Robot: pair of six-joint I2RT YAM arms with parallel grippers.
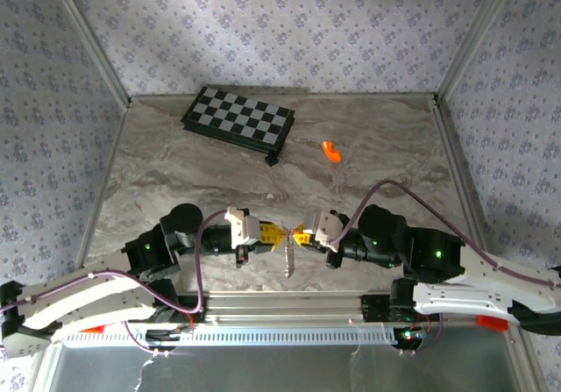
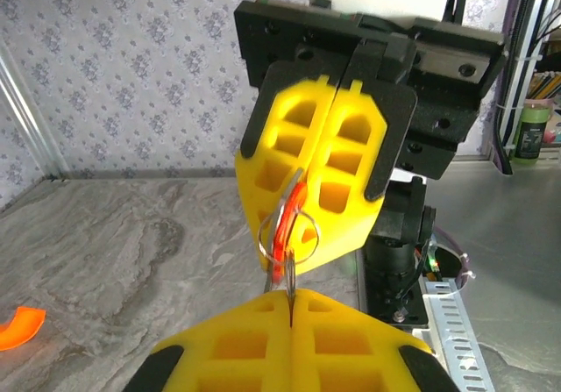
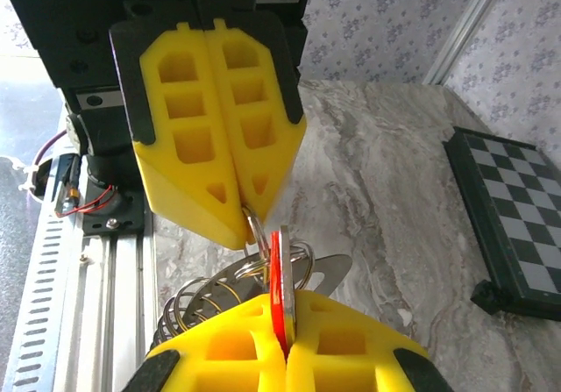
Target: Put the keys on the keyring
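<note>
As I read it, the task is sitting partway through. The right gripper (image 1: pixel 306 231) is clamping its yellow fingers (image 3: pixel 219 348) together on the red key (image 3: pixel 279 274). The left gripper (image 1: pixel 278 232) is pinching shut on the wire of the keyring (image 3: pixel 302 253). Both things are hanging in the air between the two gripper tips, above the middle of the table's (image 1: pixel 175 173) near edge. The silver chain (image 1: pixel 289 258) is dangling from the meeting point towards that edge.

In the left wrist view the ring is circling the key's red head, so the key seems to be passing through the loop. The wire there is thin and partly hidden, so I cannot tell whether it is fully threaded on. Seating that key, and putting on the other one, is likely what is left.

The key is standing edge-on to the right wrist camera. Its long axis is running from the right gripper's fingers towards the left gripper, roughly along the near edge. Its free end is pointing at the left gripper.

Well apart, an orange piece (image 1: pixel 330 151) and a chequered board (image 1: pixel 238 120) are lying towards the far edge.
</note>
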